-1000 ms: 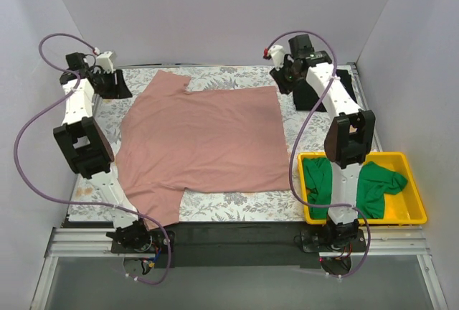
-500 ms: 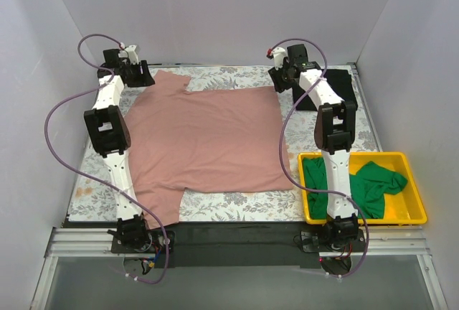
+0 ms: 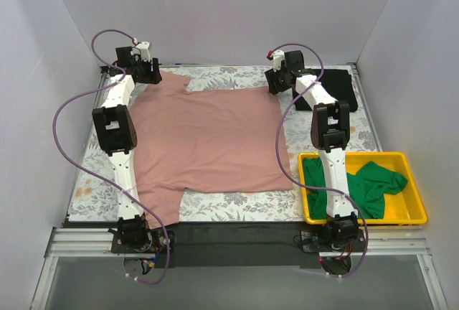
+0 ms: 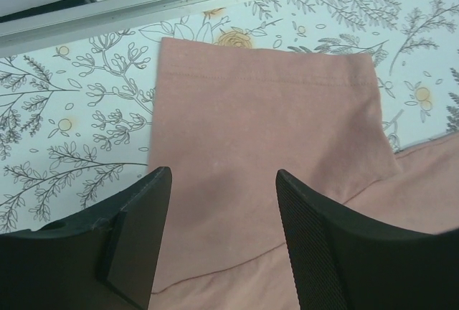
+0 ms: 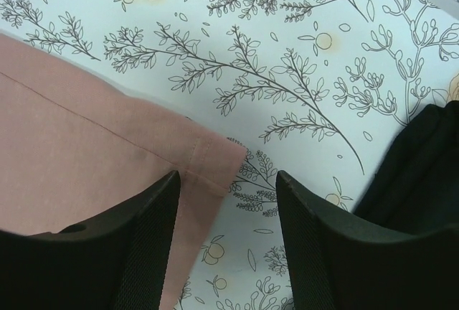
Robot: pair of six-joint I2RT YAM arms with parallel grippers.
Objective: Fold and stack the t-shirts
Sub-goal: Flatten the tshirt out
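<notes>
Left tool (image 4: 222, 177), jaws apart, hovers over pink shirt (image 4: 265, 109) sleeve; right tool (image 5: 228, 177), likewise, over its corner.

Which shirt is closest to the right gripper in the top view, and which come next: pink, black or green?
1. Pink shirt: its far corner lies right under the right gripper.
2. Black shirt: just to the gripper's right, at the back.
3. Green shirt: farthest, in the yellow bin at the front.

Pink t-shirt (image 3: 208, 138) spread flat; green t-shirt (image 3: 376, 181) heaped in yellow bin (image 3: 366, 221); black t-shirt (image 3: 341, 87) beyond the bin.
</notes>
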